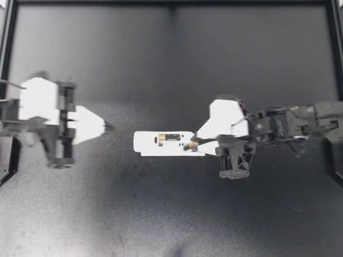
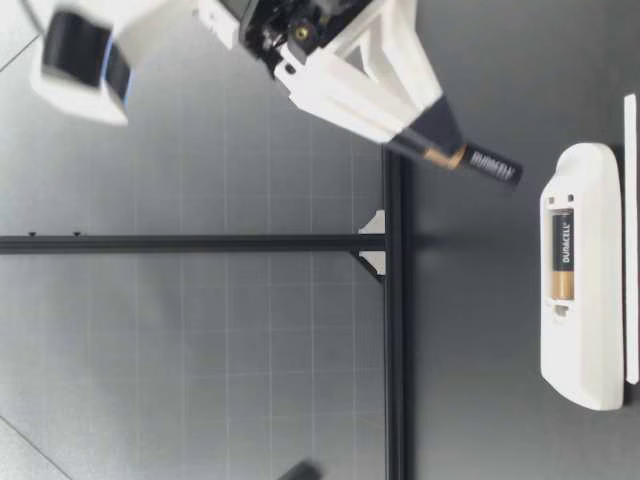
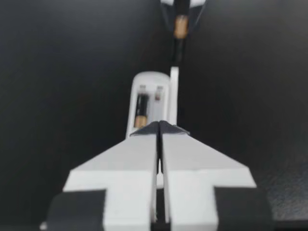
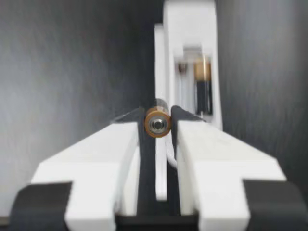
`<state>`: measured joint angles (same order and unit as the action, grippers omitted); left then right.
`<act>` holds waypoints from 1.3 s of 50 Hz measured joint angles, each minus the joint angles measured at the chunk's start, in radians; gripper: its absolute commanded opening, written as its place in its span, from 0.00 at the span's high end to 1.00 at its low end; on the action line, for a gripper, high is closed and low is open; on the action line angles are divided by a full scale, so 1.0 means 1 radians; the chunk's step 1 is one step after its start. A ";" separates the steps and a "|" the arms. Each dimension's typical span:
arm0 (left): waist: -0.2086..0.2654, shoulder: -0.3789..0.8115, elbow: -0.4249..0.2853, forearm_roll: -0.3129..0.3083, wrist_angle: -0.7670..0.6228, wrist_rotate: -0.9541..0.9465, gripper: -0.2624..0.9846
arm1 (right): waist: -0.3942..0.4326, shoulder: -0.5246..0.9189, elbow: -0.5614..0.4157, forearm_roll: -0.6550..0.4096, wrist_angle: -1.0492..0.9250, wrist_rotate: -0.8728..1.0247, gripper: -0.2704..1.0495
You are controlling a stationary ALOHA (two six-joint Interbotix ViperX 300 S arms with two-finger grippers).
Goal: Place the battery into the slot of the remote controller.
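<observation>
The white remote controller [image 1: 155,144] lies back-up at the table's middle, its slot open with one battery [image 1: 172,137] seated in it. My right gripper [image 1: 194,143] is shut on a second battery [image 1: 189,145] and hovers over the remote's right end. In the low view this held battery [image 2: 483,164] points down at an angle, just above the remote [image 2: 585,330]. The right wrist view shows the battery's end [image 4: 158,123] pinched between both fingers, with the remote [image 4: 190,29] ahead. My left gripper [image 1: 109,127] is shut and empty, left of the remote [image 3: 150,82].
A thin white strip [image 2: 630,240] lies along the remote's near side. Black frame rails [image 1: 171,4] border the dark mat, and one rail [image 2: 395,330] runs left of the remote in the low view.
</observation>
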<state>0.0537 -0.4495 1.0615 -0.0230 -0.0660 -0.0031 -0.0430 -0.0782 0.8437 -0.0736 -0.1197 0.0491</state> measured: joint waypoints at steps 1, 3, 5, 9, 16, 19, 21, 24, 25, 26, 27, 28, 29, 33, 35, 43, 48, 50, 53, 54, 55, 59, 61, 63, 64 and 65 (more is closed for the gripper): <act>0.002 0.023 -0.011 0.000 0.006 0.000 0.93 | -0.003 0.002 0.012 0.000 -0.038 -0.002 0.73; 0.003 0.060 -0.028 0.000 0.018 0.000 0.93 | -0.008 0.005 0.035 0.000 -0.104 -0.006 0.73; 0.006 0.095 -0.041 0.000 0.032 0.000 0.93 | -0.012 0.008 0.054 0.000 -0.161 -0.005 0.73; 0.012 0.153 -0.072 0.000 0.061 0.000 0.93 | -0.026 0.020 0.089 0.000 -0.262 -0.008 0.73; 0.017 0.261 -0.133 0.002 0.115 0.000 0.93 | -0.043 0.069 0.115 0.000 -0.407 -0.011 0.73; 0.017 0.301 -0.155 0.002 0.123 0.000 0.93 | -0.044 0.097 0.118 0.000 -0.451 -0.011 0.73; 0.017 0.325 -0.167 0.003 0.126 0.002 0.93 | -0.044 0.117 0.118 0.000 -0.480 -0.011 0.73; 0.017 0.354 -0.181 0.003 0.126 0.003 0.93 | -0.044 0.146 0.120 0.002 -0.515 -0.011 0.73; 0.017 0.364 -0.186 0.002 0.126 0.003 0.93 | -0.044 0.153 0.118 0.002 -0.526 -0.011 0.73; 0.017 0.374 -0.189 0.003 0.126 0.006 0.93 | -0.044 0.161 0.118 0.002 -0.534 -0.011 0.74; 0.017 0.382 -0.192 0.003 0.126 0.008 0.93 | -0.046 0.170 0.118 0.003 -0.543 -0.011 0.73; 0.017 0.391 -0.195 0.002 0.126 0.008 0.93 | -0.046 0.176 0.117 0.003 -0.548 -0.011 0.74; 0.018 0.397 -0.198 0.003 0.126 0.006 0.93 | -0.046 0.184 0.117 0.003 -0.554 -0.011 0.74; 0.017 0.423 -0.209 0.002 0.126 0.009 0.93 | -0.051 0.213 0.112 0.005 -0.574 -0.011 0.74; 0.018 0.433 -0.210 0.003 0.123 0.008 0.93 | -0.052 0.222 0.109 0.005 -0.580 -0.011 0.74; 0.017 0.465 -0.213 0.002 0.101 0.005 0.93 | -0.055 0.265 0.089 0.006 -0.594 -0.011 0.74; 0.018 0.480 -0.212 0.003 0.095 0.000 0.93 | -0.055 0.287 0.075 0.006 -0.594 -0.011 0.74; 0.018 0.483 -0.213 0.002 0.095 0.000 0.93 | -0.055 0.291 0.071 0.008 -0.591 -0.011 0.74; 0.018 0.488 -0.212 0.003 0.095 0.000 0.93 | -0.055 0.295 0.064 0.008 -0.578 -0.011 0.74; 0.018 0.489 -0.212 0.003 0.095 0.000 0.93 | -0.057 0.296 0.061 0.008 -0.574 -0.011 0.74; 0.018 0.491 -0.212 0.002 0.095 0.000 0.93 | -0.055 0.296 0.060 0.006 -0.569 -0.011 0.74; 0.018 0.495 -0.212 0.002 0.095 0.000 0.93 | -0.057 0.298 0.054 0.006 -0.548 -0.011 0.74; 0.018 0.497 -0.212 0.002 0.095 0.000 0.93 | -0.057 0.301 0.051 0.006 -0.538 -0.011 0.74; 0.017 0.497 -0.212 0.002 0.095 0.000 0.93 | -0.057 0.304 0.049 0.008 -0.531 -0.011 0.74; 0.018 0.499 -0.212 0.002 0.095 0.000 0.93 | -0.057 0.305 0.048 0.008 -0.525 -0.011 0.74; 0.018 0.499 -0.212 0.002 0.095 0.000 0.93 | -0.057 0.307 0.046 0.006 -0.522 -0.011 0.74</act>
<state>0.0721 0.0491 0.8498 -0.0215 0.0291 -0.0031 -0.0997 0.2286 0.8897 -0.0675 -0.6412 0.0383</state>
